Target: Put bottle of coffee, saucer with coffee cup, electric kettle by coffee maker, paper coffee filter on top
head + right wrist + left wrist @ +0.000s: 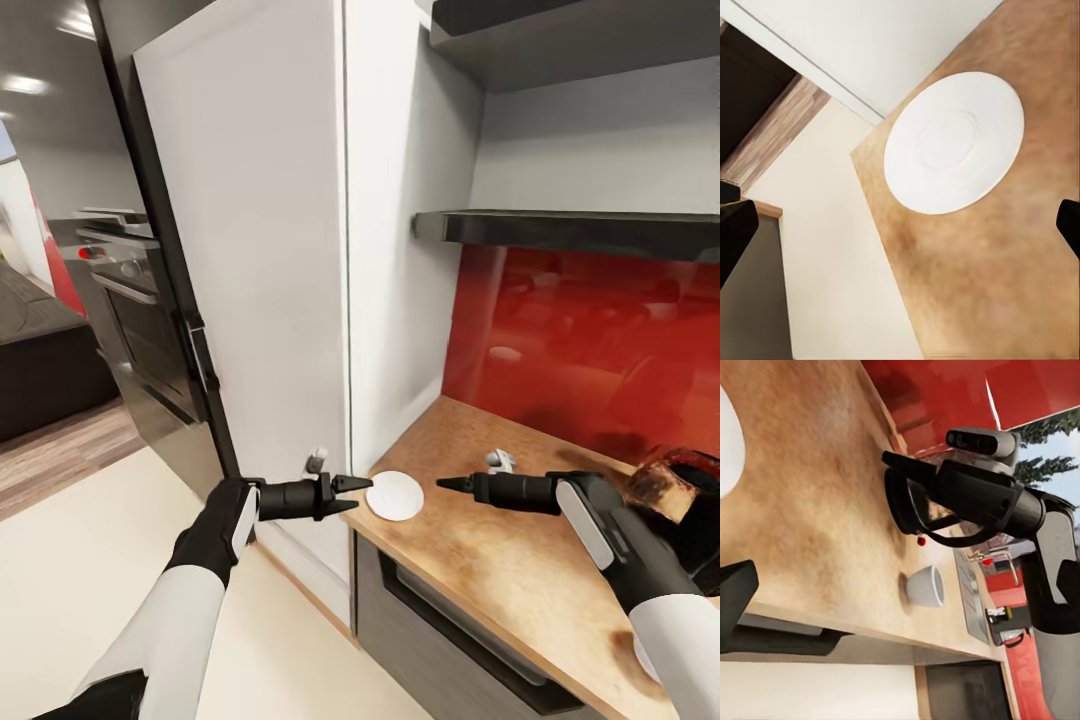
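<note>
The squat dark-glass electric kettle was cut off at the head view's right edge, and the right forearm covered much of it. In the left wrist view the right arm hid most of the kettle, leaving a dark rounded body and a small red switch. The small white coffee cup was mostly hidden behind the right forearm in the head view; the left wrist view showed the cup standing alone on the light wood-grain countertop, near its front edge. Further along the worktop in that view lay a grey inset sink, small and hard to make out.

The small flat round white saucer lay bare on the countertop's near left corner, beside the tall white cabinet panel, and the right wrist view looked straight down on it.

The left gripper hovered just off the counter's left end with its fingers parted and nothing between them, the tips close to the saucer's rim. The right gripper hung over the countertop, pointing toward the saucer; its fingers stood wide apart and held nothing.
</note>
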You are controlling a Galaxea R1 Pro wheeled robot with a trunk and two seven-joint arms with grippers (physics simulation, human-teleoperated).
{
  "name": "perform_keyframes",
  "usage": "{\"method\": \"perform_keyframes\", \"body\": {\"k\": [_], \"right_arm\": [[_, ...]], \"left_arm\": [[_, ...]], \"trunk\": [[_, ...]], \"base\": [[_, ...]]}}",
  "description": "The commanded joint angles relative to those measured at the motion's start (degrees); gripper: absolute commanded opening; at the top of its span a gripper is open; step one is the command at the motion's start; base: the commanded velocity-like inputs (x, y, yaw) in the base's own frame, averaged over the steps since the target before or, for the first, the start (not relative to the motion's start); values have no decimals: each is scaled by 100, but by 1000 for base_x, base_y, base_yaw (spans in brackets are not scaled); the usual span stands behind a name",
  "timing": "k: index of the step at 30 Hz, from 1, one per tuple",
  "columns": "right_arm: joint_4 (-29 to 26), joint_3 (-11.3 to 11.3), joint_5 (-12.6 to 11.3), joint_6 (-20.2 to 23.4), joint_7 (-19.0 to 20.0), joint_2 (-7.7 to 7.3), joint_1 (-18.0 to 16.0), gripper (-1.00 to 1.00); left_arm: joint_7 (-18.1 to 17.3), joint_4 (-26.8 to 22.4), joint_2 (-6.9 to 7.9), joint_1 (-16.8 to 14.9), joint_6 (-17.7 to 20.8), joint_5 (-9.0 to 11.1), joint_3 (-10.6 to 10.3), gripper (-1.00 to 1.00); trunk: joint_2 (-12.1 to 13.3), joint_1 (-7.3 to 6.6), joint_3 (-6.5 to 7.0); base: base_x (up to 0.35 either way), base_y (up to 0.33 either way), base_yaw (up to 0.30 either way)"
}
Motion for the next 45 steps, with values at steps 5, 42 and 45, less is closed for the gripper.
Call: {"method": "perform_keyframes", "body": {"k": [5,42,45], "right_arm": [[40,8,170,18,-9,22,-6,100],[-577,-323,128,-12,-2079,794,-14,100],[-575,-325,128,-12,-2079,792,-14,100]], "left_arm": [[-48,-4,-10,100,47,-59,28,100],[251,-153,102,120,42,-102,683,100],[251,-153,104,124,40,-107,718,100]], "trunk": [[-11,3,-12],[-11,3,-12],[-11,3,-12]], "base": [[0,-13,0],[0,0,0],[0,0,0]]}}
